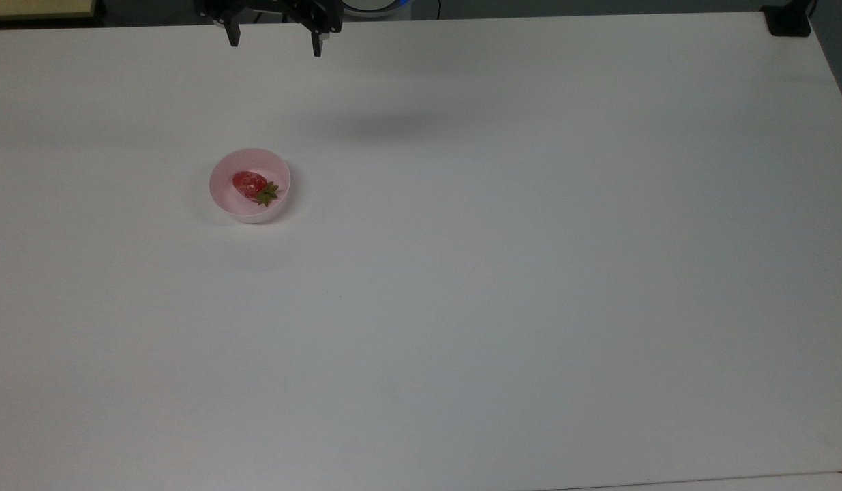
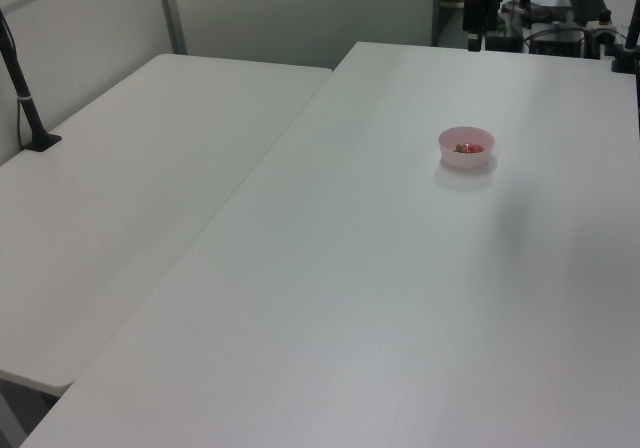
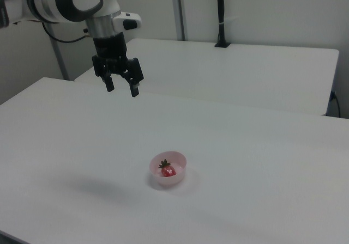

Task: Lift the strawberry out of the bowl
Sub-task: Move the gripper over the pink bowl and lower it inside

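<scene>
White laminate covers the table (image 1: 502, 286), a broad matt surface that takes up most of the top view. In the left view and the right view a second white table (image 3: 256, 69) stands beside it, with a black post (image 3: 220, 15) clamped at its far edge.

The arm (image 3: 71, 1) comes next in size: white and grey segments reaching in from the right view's upper left, bending down to a black wrist. A soft grey shadow (image 1: 386, 126) lies on the table, well apart from the bowl.

The tool (image 3: 122, 90) hangs in the air above the table, well clear of the surface and well apart from the bowl. Its two black fingers (image 3: 134, 89) point downward with a wide gap between them, and nothing is held there. In the top view the tool (image 1: 275, 44) sits at the upper edge, above the bowl in the picture.

The bowl (image 1: 224, 198) is pale pink, round and plain-walled, standing upright on the table toward the top view's left half. In the right view it (image 3: 179, 174) sits low and near the middle.

The strawberry (image 1: 249, 183) lies on its side inside the bowl, glossy red with pale flecks. Its green leafy cap (image 1: 266, 194) points toward the top view's lower right; in the right view the strawberry (image 3: 168, 171) has the cap uppermost and to the right view's left.
</scene>
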